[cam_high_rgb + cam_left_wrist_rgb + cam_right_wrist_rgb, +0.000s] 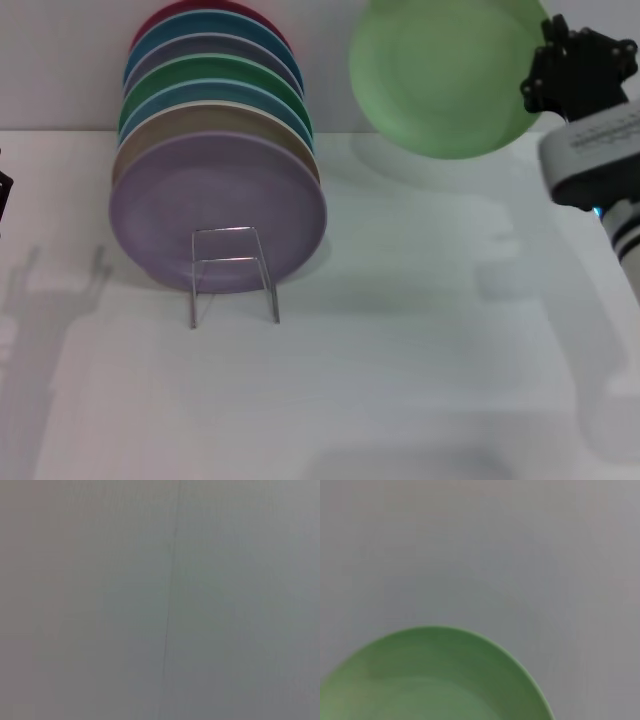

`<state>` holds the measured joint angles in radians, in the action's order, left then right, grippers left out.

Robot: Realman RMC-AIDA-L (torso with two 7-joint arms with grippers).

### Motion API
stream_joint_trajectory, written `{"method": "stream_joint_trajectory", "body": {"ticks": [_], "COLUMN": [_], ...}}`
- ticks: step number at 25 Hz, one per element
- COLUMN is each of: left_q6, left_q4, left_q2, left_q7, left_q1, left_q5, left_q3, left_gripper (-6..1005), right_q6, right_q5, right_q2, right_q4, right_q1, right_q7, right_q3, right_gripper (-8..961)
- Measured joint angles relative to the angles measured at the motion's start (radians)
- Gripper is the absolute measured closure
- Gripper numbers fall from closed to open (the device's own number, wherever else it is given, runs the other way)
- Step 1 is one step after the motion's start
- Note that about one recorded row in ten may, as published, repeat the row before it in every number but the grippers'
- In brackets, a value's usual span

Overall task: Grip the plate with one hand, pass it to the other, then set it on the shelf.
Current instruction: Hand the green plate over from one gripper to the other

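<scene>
Holding the plate (447, 75) by its right rim, my right gripper (548, 72) keeps it raised near the back wall, well right of the shelf (234, 275). A row of plates stands on the shelf, the lilac plate (217, 212) foremost, covering all but the front wire loop. My left gripper is just in sight at the table's (400, 380) left edge.

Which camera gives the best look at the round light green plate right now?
The head view: the round light green plate shows nearly whole, held up by the right gripper. The right wrist view shows only part of it; the left wrist view shows none.
</scene>
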<state>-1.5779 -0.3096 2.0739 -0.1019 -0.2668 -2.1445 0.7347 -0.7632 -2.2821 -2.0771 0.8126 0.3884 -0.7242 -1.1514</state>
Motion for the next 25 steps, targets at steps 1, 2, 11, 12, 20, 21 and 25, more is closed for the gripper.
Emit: {"method": "stream_joint_trajectory", "body": {"ticks": [1, 2, 11, 12, 20, 21, 25], "left_q6": [0.0, 0.0, -0.015, -0.029, -0.09, -0.087, -0.078], "left_q4": [0.0, 0.0, 0.0, 0.001, -0.007, -0.009, -0.012], "left_q2": [0.0, 0.0, -0.001, -0.001, -0.001, 0.0, 0.001], "left_q7": [0.0, 0.0, -0.058, -0.076, -0.089, -0.086, -0.07], "left_q1": [0.0, 0.001, 0.016, 0.021, 0.033, 0.03, 0.014], "left_q5": [0.0, 0.0, -0.001, -0.002, -0.002, -0.002, -0.002], "left_q3": [0.0, 0.0, -0.052, -0.074, -0.266, -0.291, -0.378], "left_gripper": [213, 213, 214, 215, 216, 216, 217], "right_q6": [0.0, -0.02, -0.279, -0.319, -0.568, -0.568, -0.627], "right_q5": [0.0, -0.018, -0.144, -0.148, -0.14, -0.14, -0.139], "right_q2": [0.0, 0.0, -0.003, -0.004, -0.014, -0.014, -0.015], "right_q4": [0.0, -0.032, -0.312, -0.332, -0.381, -0.381, -0.363], "right_q1": [0.0, 0.004, 0.028, 0.02, -0.108, -0.108, -0.172], "right_q7": [0.0, 0.07, 0.522, 0.556, 0.611, 0.611, 0.609], "right_q3": [0.0, -0.002, 0.032, 0.051, 0.253, 0.253, 0.33], "right_gripper": [939, 939, 938, 938, 938, 938, 938]}}
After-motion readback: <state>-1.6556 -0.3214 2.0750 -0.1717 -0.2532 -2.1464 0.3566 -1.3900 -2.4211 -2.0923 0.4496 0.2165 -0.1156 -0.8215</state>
